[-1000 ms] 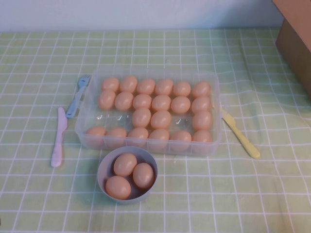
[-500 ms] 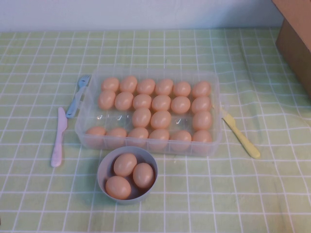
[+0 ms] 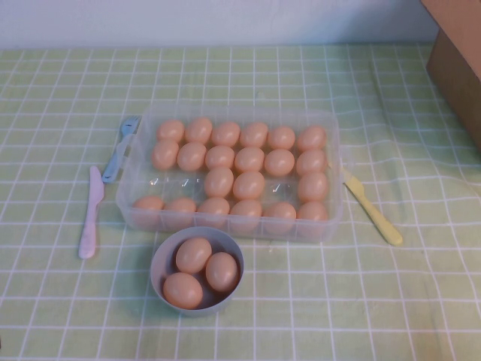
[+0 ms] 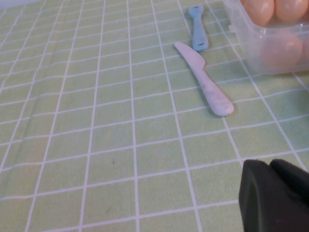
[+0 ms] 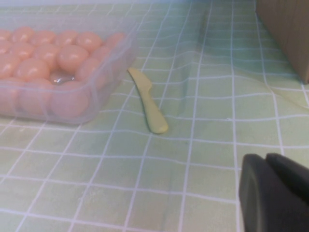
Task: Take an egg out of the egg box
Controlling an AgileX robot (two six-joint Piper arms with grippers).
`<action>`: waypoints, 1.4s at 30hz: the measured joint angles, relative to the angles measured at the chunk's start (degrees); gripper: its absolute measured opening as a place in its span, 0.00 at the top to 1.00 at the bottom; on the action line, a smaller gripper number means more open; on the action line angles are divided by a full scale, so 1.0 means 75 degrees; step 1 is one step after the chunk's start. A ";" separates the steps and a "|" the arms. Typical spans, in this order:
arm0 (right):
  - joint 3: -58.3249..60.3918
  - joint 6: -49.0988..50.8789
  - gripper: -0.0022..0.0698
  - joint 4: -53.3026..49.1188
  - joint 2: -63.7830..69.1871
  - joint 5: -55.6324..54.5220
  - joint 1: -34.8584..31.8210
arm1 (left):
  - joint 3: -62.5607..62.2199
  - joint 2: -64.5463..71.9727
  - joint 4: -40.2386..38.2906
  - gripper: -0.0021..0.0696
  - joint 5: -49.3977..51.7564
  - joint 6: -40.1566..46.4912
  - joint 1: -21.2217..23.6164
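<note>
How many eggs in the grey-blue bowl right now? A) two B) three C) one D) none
B: the high view shows three eggs in the bowl, in front of the egg box. Neither arm is over the table there; only a dark edge of the left gripper and right gripper shows in each wrist view.

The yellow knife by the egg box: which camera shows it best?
The right wrist view: the yellow knife lies whole and large beside the egg box, beyond the right gripper. The high view shows it whole but smaller. The left wrist view, above the left gripper, misses it.
</note>
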 joint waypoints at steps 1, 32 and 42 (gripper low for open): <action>0.0000 0.0000 0.99 0.0000 0.0000 0.0000 0.0000 | 0.0000 0.0000 0.0000 0.98 0.0000 0.0000 0.0000; -0.0055 0.0000 0.99 0.4891 0.0000 -0.1513 0.0000 | 0.0000 0.0000 0.0000 0.98 0.0000 0.0000 0.0000; -0.2859 0.0000 0.99 0.3409 0.3192 0.1804 0.0000 | 0.0000 0.0000 0.0000 0.98 0.0000 0.0000 0.0000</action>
